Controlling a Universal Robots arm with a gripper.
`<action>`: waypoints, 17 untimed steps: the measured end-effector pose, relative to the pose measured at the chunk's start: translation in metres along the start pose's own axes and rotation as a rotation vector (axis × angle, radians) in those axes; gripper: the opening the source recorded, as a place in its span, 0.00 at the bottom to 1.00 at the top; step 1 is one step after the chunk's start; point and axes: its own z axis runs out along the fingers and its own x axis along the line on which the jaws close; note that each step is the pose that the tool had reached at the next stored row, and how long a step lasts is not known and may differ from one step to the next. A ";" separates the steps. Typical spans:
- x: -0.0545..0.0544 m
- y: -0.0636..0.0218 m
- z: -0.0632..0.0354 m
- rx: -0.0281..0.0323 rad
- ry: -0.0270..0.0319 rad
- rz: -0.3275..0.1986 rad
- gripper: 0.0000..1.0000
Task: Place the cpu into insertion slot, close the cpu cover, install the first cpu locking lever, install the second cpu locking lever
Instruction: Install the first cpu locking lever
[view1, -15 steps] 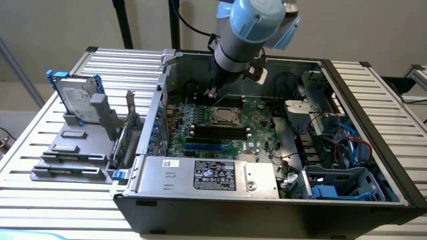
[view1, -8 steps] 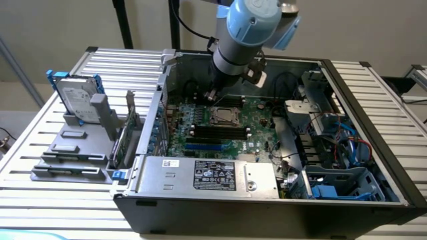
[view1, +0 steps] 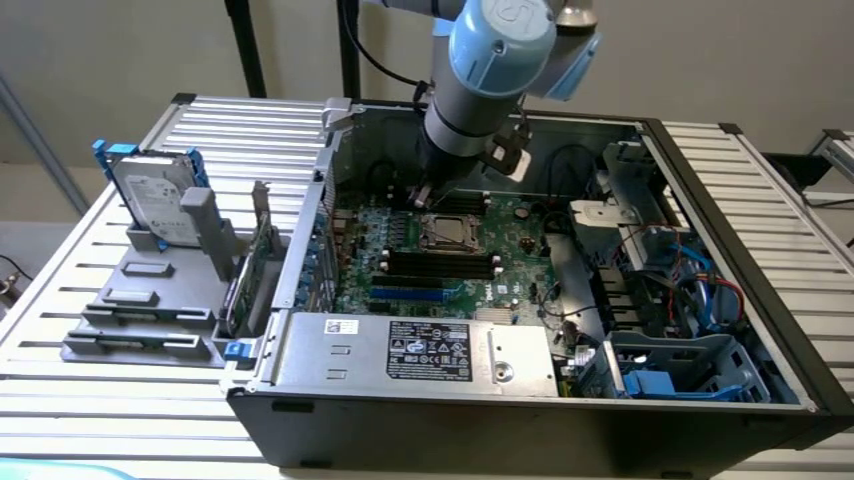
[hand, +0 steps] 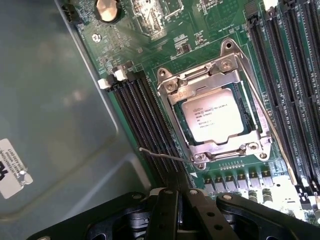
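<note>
The cpu, a small silver-topped chip, lies flat in the insertion slot on the green board. The cpu cover, a silvery frame, lies closed around it, the chip showing through its window. One thin wire locking lever sticks out sideways from the socket's corner over the black memory slots. A second lever runs along the opposite side of the socket. My gripper is shut with nothing in it, its fingertips close to the free end of the first lever. In the exterior view the gripper hangs just behind the socket.
Long black memory slots flank the socket on both sides. The grey case wall stands close beside the gripper. A power supply fills the case's front and cables crowd the exterior view's right. A hard drive stands outside the case.
</note>
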 end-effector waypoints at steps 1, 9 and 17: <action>0.000 0.0002 0.0009 -0.0009 -0.0019 0.000 0.11; -0.001 0.0011 0.0059 -0.0066 -0.0111 0.005 0.11; 0.001 0.0006 0.0115 -0.0137 -0.0194 0.013 0.11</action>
